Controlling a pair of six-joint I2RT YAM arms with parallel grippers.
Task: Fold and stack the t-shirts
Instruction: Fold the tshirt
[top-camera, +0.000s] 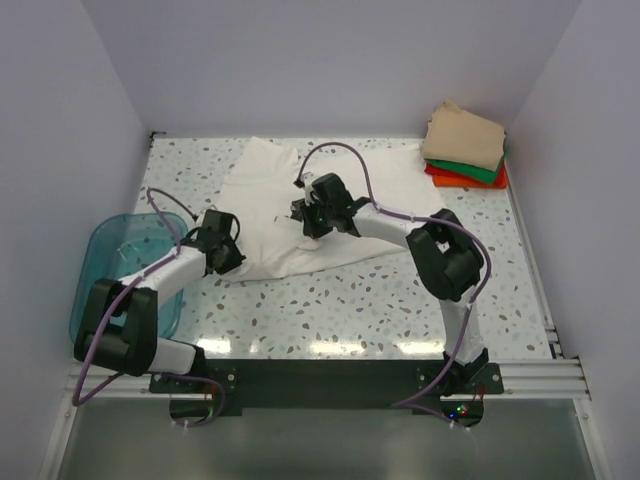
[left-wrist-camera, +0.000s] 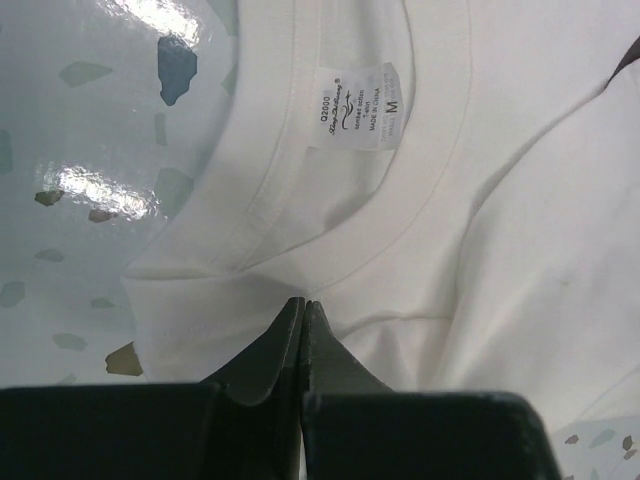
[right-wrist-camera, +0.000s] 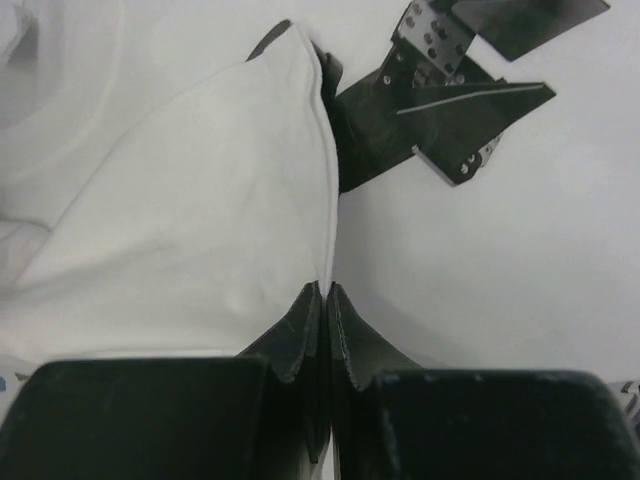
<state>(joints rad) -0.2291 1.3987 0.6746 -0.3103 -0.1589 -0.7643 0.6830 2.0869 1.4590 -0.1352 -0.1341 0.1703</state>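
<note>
A large white t-shirt (top-camera: 270, 190) lies spread and partly folded on the speckled table. My left gripper (top-camera: 232, 260) sits at its near left edge. In the left wrist view that gripper (left-wrist-camera: 303, 302) is shut, pinching the cloth just below the collar, whose size label (left-wrist-camera: 360, 105) faces up. My right gripper (top-camera: 302, 224) is over the shirt's middle. The right wrist view shows it (right-wrist-camera: 327, 287) shut on the edge of a folded-over flap (right-wrist-camera: 200, 230), with the black chest print (right-wrist-camera: 440, 90) beyond. Folded tan (top-camera: 462, 135), green (top-camera: 472, 170) and orange-red (top-camera: 440, 178) t-shirts are stacked at the back right.
A translucent teal bin (top-camera: 105, 250) stands at the left edge, beside the left arm. Grey walls close in the table (top-camera: 380, 300) on three sides. Both arms' cables loop above the cloth.
</note>
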